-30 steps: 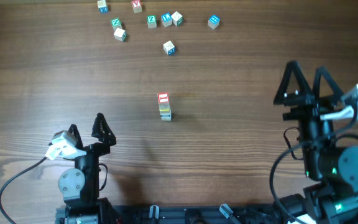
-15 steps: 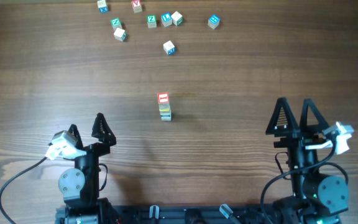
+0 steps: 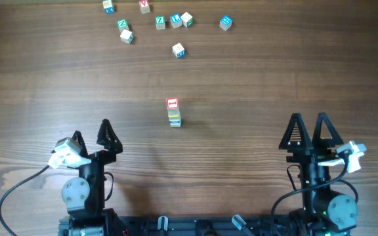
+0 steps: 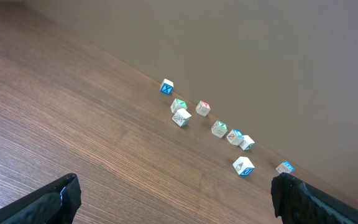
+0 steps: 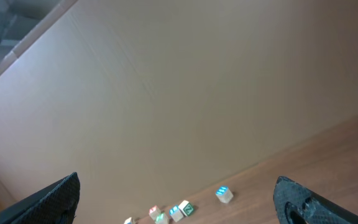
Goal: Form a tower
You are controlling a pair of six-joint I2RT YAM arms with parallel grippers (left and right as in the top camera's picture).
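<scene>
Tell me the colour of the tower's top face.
Red with a white mark, clearest on the tower in the overhead view.

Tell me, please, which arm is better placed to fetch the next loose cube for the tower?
Left, probably. The left gripper, open and empty, sits nearer the tower and most loose cubes at the far edge. The right gripper, also open and empty, sits farther off to the side.
</scene>
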